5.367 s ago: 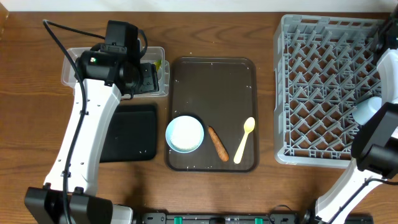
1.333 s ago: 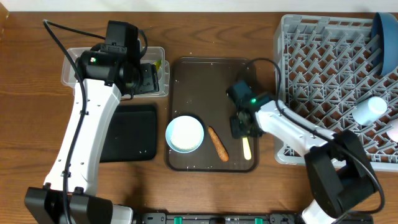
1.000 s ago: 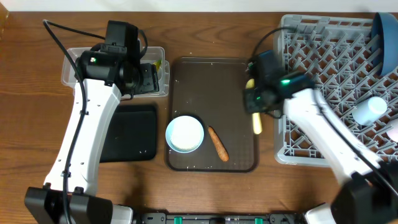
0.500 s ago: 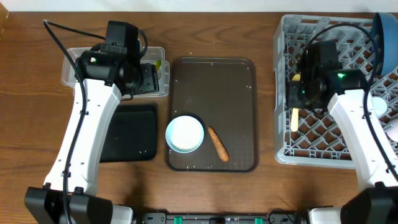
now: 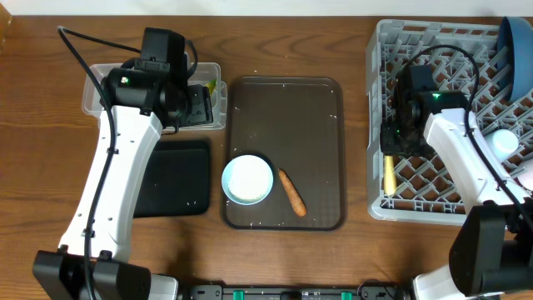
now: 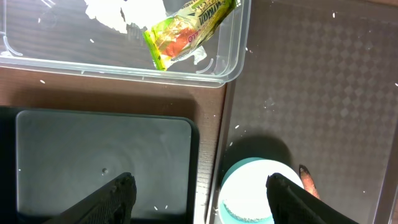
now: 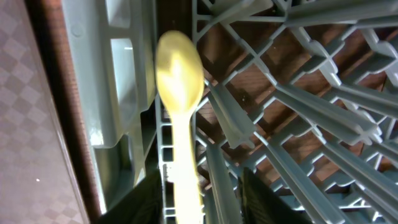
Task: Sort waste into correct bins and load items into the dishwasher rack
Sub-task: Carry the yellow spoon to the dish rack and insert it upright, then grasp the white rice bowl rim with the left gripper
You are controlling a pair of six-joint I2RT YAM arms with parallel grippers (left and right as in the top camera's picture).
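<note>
Right wrist view showed the pale yellow plastic spoon (image 7: 179, 81) lying lengthwise in the left-edge channel of the large grey pegged plastic dishwasher rack (image 7: 298, 93). Its handle ran back between the fingers of the right gripper (image 7: 203, 196). The jaws stood wider than the handle, with a gap on one side, so the spoon looked free rather than pinched. To finish well, I judged the arm should rise straight up, clear of the pegs, so that no finger dragged the spoon or tipped it through the grid. The left gripper (image 6: 202, 190) hovered spread wide and empty near the clear rectangular plastic tub (image 6: 124, 59), which held a yellow-green wrapper (image 6: 186, 28). A shallow black tray (image 6: 99, 155) sat just nearer. On the brown wooden table (image 5: 275, 42), a brown serving tray (image 5: 291, 125) carried a white bowl (image 5: 247, 179) and a thin orange food stick (image 5: 291, 192). Only a thin pale strip of the room beyond the table showed.
</note>
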